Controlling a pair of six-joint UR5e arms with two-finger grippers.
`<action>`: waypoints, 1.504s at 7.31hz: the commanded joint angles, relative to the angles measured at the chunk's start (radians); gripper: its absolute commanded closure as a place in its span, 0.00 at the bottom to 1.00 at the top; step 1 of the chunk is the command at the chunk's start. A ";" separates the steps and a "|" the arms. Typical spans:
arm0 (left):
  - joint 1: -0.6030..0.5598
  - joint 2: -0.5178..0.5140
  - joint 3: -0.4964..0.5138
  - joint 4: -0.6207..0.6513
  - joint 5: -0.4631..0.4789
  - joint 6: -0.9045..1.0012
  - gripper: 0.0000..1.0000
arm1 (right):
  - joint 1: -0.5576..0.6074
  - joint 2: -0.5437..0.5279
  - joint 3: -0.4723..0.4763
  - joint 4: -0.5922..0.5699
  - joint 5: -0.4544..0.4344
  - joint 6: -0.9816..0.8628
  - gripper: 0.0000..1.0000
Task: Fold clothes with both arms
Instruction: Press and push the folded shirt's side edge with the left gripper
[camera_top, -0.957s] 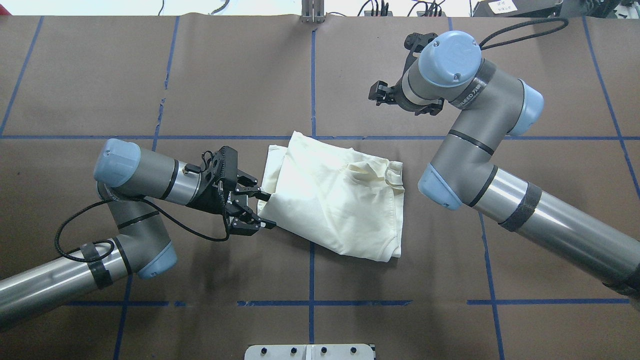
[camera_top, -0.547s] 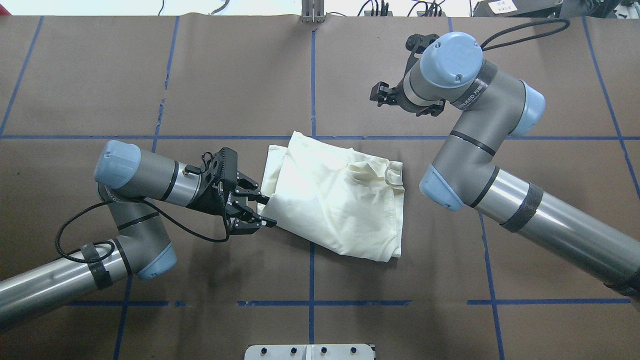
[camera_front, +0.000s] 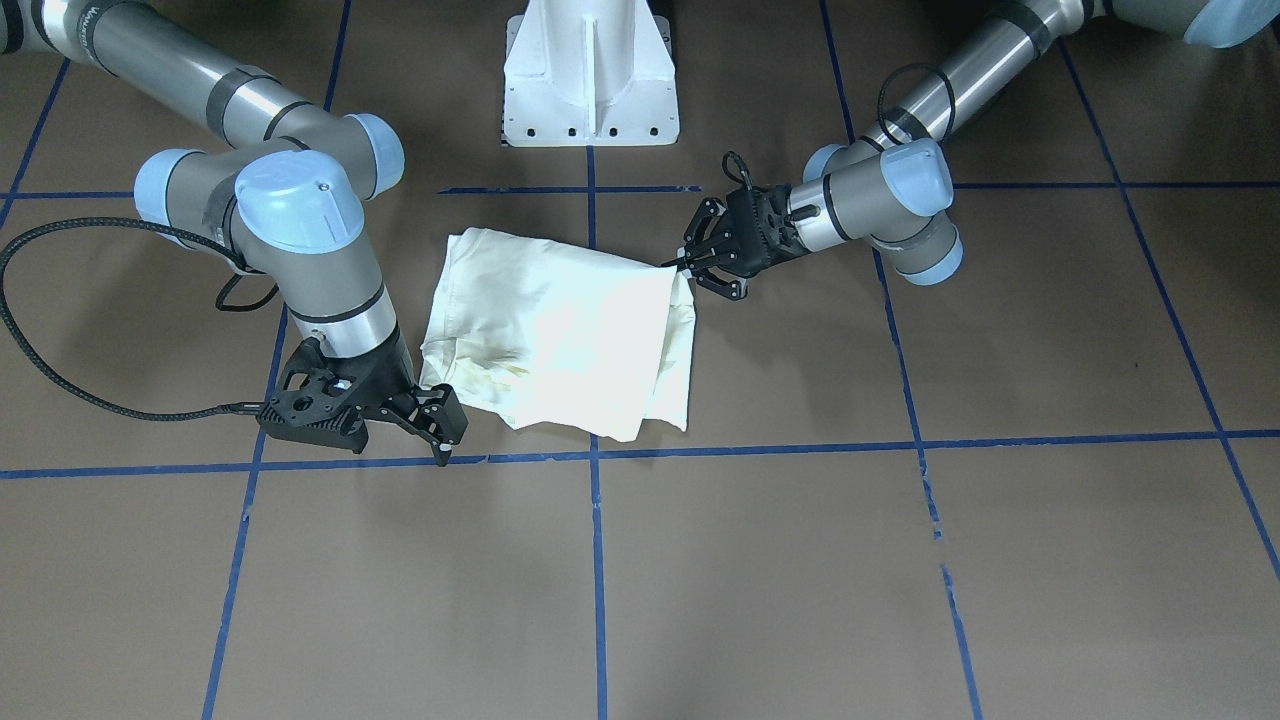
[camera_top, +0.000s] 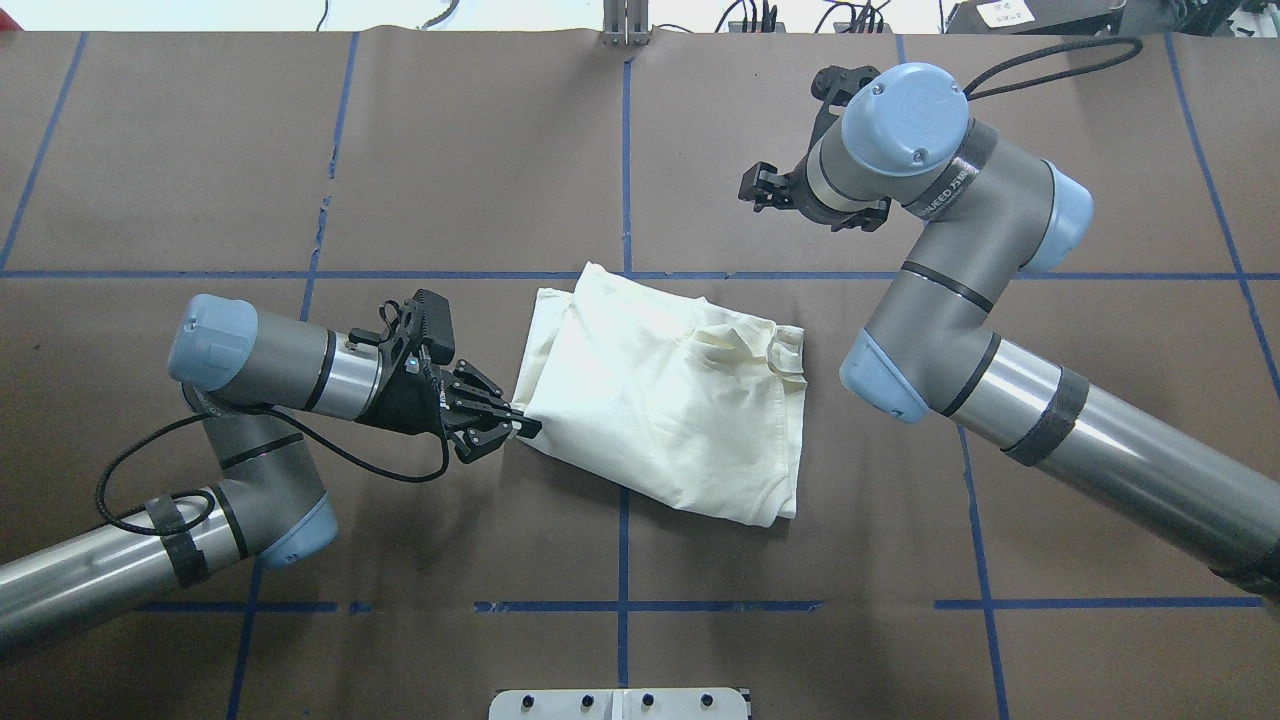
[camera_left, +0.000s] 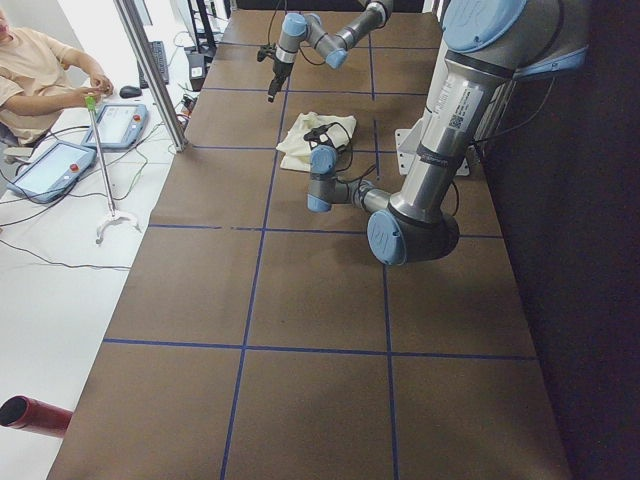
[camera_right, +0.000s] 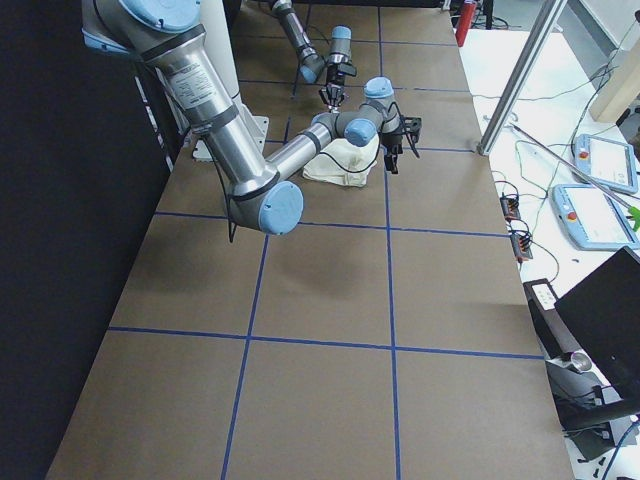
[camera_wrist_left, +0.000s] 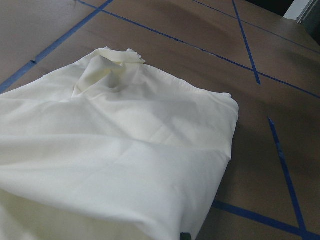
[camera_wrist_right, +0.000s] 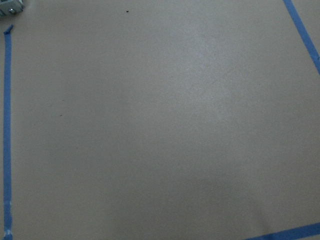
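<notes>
Overhead exterior: left gripper (camera_top: 522, 428) has closed, seemingly pinching T-shirt (camera_top: 670, 390) edge; right gripper (camera_front: 450, 440) jaws apart.

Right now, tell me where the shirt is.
In the overhead view the shirt lies folded mid-table across the central tape line, its left corner at the left end effector.

Robotics lab. Brown paper-covered table (camera_top: 450, 150) gridded with blue tape lines (camera_top: 626, 150); white metal pedestal base (camera_front: 590, 90) behind left claw (camera_top: 524, 426); two grey-blue teach pendants (camera_left: 120, 122) and seated operator (camera_left: 35, 65) across from it, off-table.
</notes>
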 joint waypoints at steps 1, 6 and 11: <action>0.030 0.014 0.003 -0.051 0.053 -0.247 1.00 | 0.000 -0.002 0.003 0.000 0.001 0.000 0.00; 0.039 0.049 -0.008 -0.043 0.141 -0.709 1.00 | 0.000 -0.016 0.019 0.000 0.004 0.000 0.00; 0.069 0.097 -0.011 -0.033 0.184 -0.736 0.98 | 0.002 -0.023 0.030 0.000 0.006 0.002 0.00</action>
